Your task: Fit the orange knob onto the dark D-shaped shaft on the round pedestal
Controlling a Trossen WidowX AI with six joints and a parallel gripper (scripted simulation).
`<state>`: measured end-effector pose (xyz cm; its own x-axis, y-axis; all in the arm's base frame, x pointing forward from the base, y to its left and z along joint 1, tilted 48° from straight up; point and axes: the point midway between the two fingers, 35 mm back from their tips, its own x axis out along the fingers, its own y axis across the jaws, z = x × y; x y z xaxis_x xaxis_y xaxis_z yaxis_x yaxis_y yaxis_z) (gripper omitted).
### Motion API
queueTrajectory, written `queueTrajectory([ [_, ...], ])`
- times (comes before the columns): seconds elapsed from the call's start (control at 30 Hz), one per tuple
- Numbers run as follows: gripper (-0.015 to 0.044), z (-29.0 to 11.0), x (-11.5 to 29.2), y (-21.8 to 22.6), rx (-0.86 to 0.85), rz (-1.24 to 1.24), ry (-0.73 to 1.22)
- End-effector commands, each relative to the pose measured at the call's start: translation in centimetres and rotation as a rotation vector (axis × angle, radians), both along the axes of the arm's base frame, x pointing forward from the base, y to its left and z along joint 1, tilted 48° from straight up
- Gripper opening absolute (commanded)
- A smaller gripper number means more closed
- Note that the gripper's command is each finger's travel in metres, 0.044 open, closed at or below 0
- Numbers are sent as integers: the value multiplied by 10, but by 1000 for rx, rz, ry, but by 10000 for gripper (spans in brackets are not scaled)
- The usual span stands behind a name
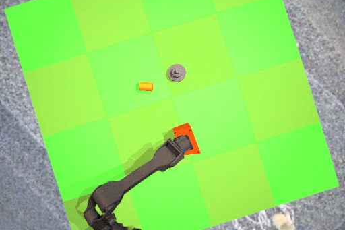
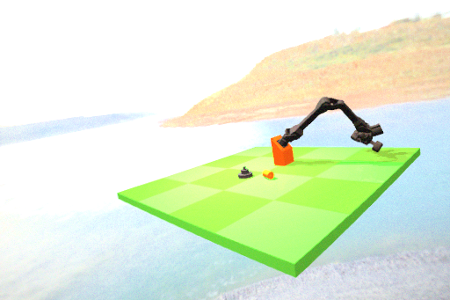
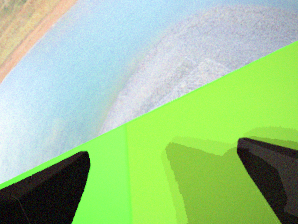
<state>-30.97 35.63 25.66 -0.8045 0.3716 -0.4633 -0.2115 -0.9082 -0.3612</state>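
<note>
your orange knob (image 1: 146, 86) is a short cylinder lying on its side just left of the grey pedestal (image 1: 176, 72), while your gripper (image 3: 162, 189) hangs spread wide, empty.

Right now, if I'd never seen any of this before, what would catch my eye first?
Probably the bright green checkered board, then the dark arm rising from an orange block that stands on it. Near the middle, a small orange knob lies on its side beside a grey round pedestal, untouched; the jaws stand open and empty.
</note>
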Motion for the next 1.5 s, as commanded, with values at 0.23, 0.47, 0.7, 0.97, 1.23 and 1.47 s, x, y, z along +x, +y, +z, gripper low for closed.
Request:
queueTrajectory([
  [0.23,440,91,170,55,41,-566,259],
  [0.47,440,110,298,66,-11,-938,455],
  [0.7,440,103,398,52,-194,-1252,744],
  [0.97,440,67,492,12,-535,-1589,1220],
  [1.23,440,-9,576,-53,-831,-1901,1580],
  [1.47,440,-87,624,-137,-1112,-2122,2009],
])
